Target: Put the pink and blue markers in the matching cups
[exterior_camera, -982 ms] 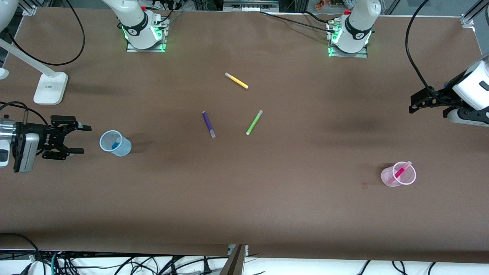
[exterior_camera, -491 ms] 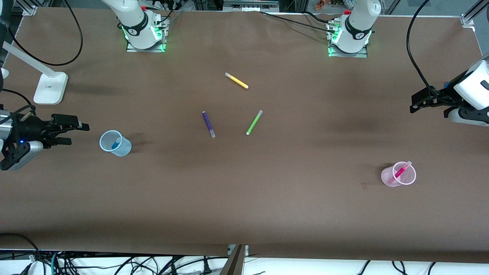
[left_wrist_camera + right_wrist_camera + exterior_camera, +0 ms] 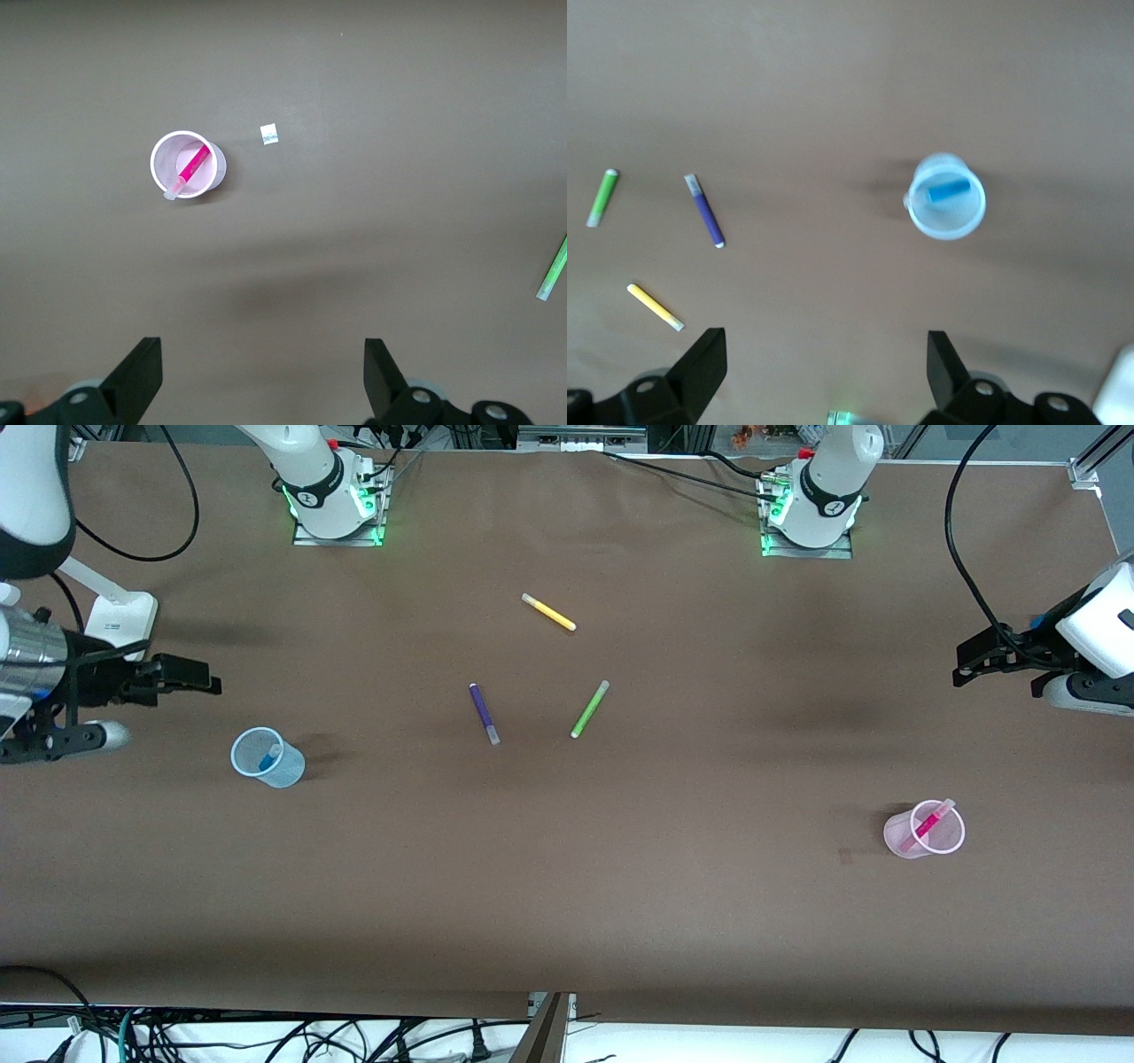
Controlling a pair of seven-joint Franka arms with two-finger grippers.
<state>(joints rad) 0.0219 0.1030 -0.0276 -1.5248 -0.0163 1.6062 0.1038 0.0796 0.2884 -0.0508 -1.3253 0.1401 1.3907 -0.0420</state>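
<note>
Both markers sit in matching cups, blue marker [image 3: 267, 760] near the spread, empty right gripper [image 3: 190, 677].

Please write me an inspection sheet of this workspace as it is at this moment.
Surface: brown table, small white scrap near pink cup.
Job's things: pink marker in pink cup; blue marker in blue cup.
Clutter: yellow pen, purple pen, green pen lying mid-table.
End effectors: left end effector and right end effector open, empty, at their table ends.
Cables: black cables over table edges.
Surroundings: white lamp base.
</note>
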